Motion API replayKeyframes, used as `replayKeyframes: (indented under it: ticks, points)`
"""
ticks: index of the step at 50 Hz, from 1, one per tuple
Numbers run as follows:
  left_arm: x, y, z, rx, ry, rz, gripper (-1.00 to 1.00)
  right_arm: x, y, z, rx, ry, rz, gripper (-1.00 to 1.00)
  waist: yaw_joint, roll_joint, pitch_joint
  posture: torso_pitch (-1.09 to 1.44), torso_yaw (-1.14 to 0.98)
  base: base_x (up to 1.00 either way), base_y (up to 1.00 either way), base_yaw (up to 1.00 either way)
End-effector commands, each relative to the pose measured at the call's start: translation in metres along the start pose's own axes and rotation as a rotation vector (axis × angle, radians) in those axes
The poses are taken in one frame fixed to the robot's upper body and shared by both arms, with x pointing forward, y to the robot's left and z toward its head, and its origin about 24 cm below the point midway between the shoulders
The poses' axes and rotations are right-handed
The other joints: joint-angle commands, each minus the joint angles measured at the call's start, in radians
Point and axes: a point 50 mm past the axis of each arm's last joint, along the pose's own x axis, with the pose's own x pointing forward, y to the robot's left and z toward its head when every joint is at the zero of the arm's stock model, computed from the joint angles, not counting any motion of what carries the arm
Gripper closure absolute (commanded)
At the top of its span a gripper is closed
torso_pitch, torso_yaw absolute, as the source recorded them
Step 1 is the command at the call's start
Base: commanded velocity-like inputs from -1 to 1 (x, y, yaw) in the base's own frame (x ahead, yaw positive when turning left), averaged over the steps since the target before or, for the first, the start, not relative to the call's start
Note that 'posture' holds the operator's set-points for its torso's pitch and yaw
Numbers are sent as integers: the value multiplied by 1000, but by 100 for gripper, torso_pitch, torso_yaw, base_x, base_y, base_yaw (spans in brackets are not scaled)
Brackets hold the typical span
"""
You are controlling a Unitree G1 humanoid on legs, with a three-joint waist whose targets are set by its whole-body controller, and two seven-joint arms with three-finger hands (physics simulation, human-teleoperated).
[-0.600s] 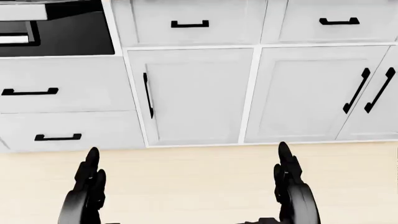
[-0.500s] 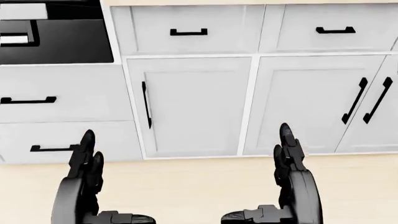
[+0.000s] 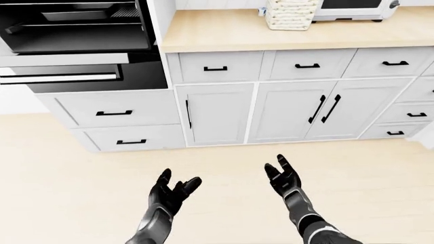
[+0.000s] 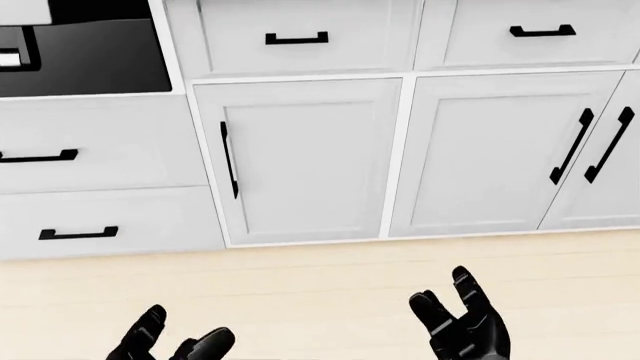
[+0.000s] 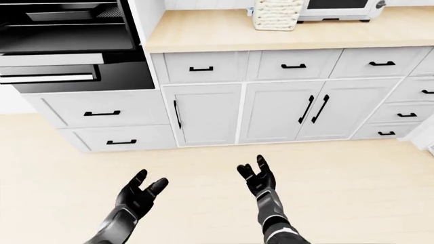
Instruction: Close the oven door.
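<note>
Up and well to the left of the left hand (image 3: pixel 171 190), in the left-eye view, the oven door (image 3: pixel 64 60) hangs folded down and open, its dark glass panel (image 3: pixel 139 76) beneath it and the black oven cavity (image 3: pixel 75 25) with racks showing above. Both hands hover over the pale wood floor (image 3: pixel 61 173), empty, fingers spread and pointing up toward the cabinets; the right hand (image 3: pixel 283 177) sits a little higher in view than the left, clearly apart from it. Straight above them stands a row of white cabinet doors (image 3: pixel 215 114) with black handles, drawers (image 3: pixel 215 66) over those, and a light countertop surface (image 3: pixel 224 28) carrying a woven basket (image 3: pixel 291 13) and a microwave (image 3: pixel 352 7)
</note>
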Motion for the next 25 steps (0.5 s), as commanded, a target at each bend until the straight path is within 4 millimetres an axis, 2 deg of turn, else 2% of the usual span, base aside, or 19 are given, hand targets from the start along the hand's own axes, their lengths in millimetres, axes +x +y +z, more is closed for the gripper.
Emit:
replayKeyframes:
  ticks: [1,3,4,5,12,18,25]
  points:
    - [-5,-13,7,-104,29,-39,-100,6,15,16,56,-78,101,-100,1,-3,-24,0,0,0,0,0]
    - [-7,-13,5,-147,80,-22,-100,5,17,10,78,-81,98,-100,1,-2,-21,0,0,0,0,0]
    - [-7,-13,4,-172,94,-6,-100,2,30,9,98,-82,99,-100,2,-1,-19,0,0,0,0,0]
    - [-8,-13,4,-177,98,2,-100,-5,34,11,121,-87,98,-100,4,-2,-22,0,0,0,0,0]
    - [-5,-13,9,-312,12,50,-100,-13,35,20,135,-146,95,-100,9,-1,-11,0,0,0,0,0]
    - [-9,-1,5,-258,67,264,-100,0,15,5,137,-104,14,-100,-2,3,-10,0,0,0,0,0]
    - [-13,8,3,-278,76,467,-100,-4,-5,-1,186,-92,-68,-100,-3,8,-8,0,0,0,0,0]
